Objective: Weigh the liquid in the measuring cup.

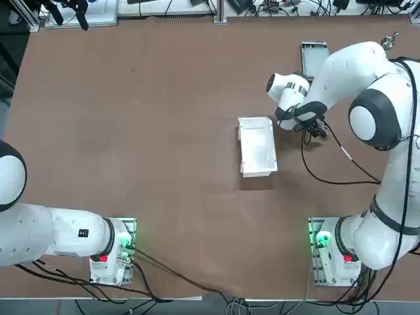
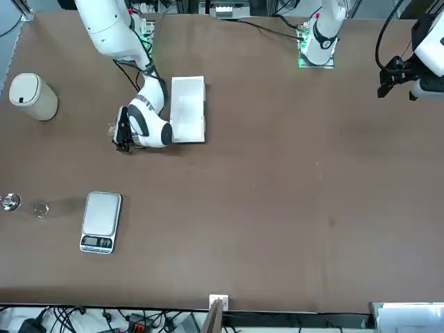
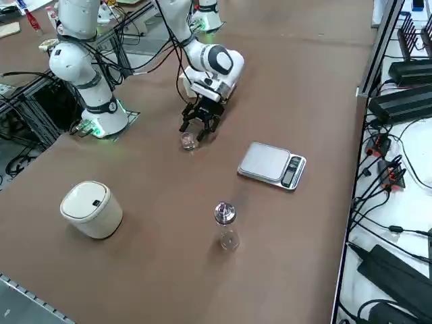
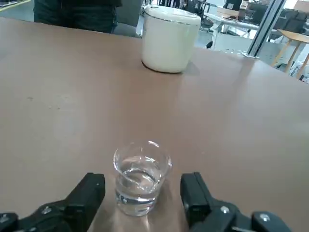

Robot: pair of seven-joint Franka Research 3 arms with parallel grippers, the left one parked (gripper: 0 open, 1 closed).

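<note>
The measuring cup [image 4: 141, 176] is a tiny clear cup with a little liquid, standing upright on the brown table. My right gripper [image 4: 142, 193] is open and low over the table, one finger [image 4: 89, 193] on each side of the cup, with a gap on both sides. From the right side, the cup [image 3: 188, 141] sits just in front of the gripper [image 3: 197, 127]. In the front view the gripper [image 2: 123, 139] is to the left of the white box. From above, the arm covers the cup; the gripper [image 1: 315, 126] shows only partly.
A white rectangular box [image 1: 256, 146] lies beside the wrist. The silver scale [image 3: 271, 165] sits a short way off. A white lidded canister [image 3: 92, 208] and a clear shaker with a shiny metal lid [image 3: 224, 213] stand near the table's right edge.
</note>
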